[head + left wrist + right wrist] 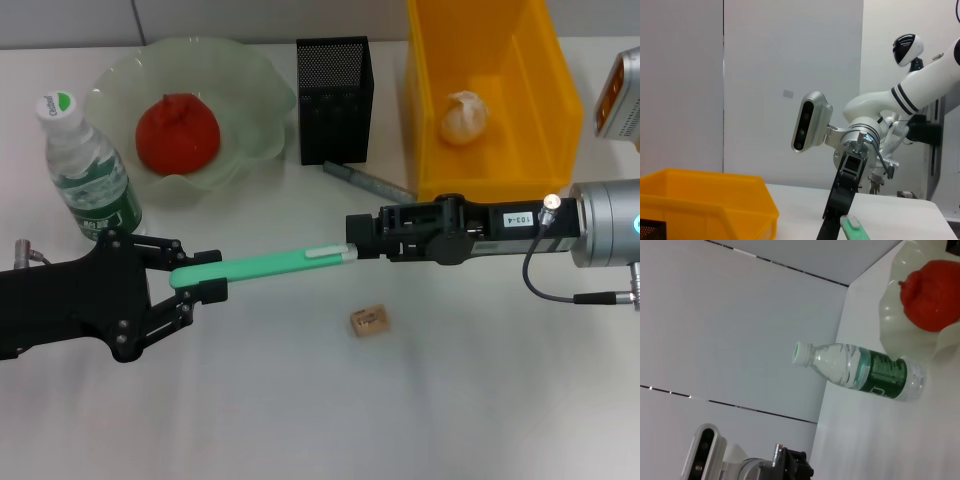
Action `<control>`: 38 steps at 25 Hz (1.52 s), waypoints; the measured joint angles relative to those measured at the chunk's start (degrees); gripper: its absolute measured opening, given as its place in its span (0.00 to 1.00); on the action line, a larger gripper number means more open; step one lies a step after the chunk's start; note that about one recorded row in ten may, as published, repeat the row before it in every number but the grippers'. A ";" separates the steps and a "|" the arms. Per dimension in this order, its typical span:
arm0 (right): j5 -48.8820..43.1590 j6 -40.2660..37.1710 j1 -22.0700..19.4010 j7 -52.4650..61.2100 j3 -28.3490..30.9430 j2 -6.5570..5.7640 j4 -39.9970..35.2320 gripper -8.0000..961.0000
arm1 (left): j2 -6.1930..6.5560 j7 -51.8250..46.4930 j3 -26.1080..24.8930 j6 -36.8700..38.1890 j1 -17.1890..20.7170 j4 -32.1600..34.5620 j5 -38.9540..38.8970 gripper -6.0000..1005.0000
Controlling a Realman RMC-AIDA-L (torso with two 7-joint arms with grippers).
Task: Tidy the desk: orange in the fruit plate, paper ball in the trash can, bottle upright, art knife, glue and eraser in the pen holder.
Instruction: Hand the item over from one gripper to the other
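Across the middle of the frame, the left gripper (197, 279) pinches one end of the green art knife (262, 264), the right gripper open at the other. Below it lies the eraser (368, 320); the orange (177, 132) sits in the fruit plate (255, 80) at upper left.

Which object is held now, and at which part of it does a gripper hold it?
The green art knife is held at one end only: the left gripper holds one end, the right gripper is open at the end with the white slider.
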 joint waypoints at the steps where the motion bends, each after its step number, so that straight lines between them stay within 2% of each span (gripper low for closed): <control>1: 0.00 0.00 0.00 0.00 0.00 0.00 0.00 0.55 | 0.00 0.00 0.00 0.00 0.00 0.00 0.00 0.21; 10: 0.69 -3.10 -0.36 -0.16 1.03 1.04 -0.35 0.55 | 0.10 -1.43 -0.46 -0.12 -0.34 0.07 -0.01 0.21; 38: 1.93 -5.33 -0.63 -2.26 1.38 1.85 -0.48 0.54 | 0.08 -2.99 -0.38 1.62 -0.77 -0.38 -1.43 0.22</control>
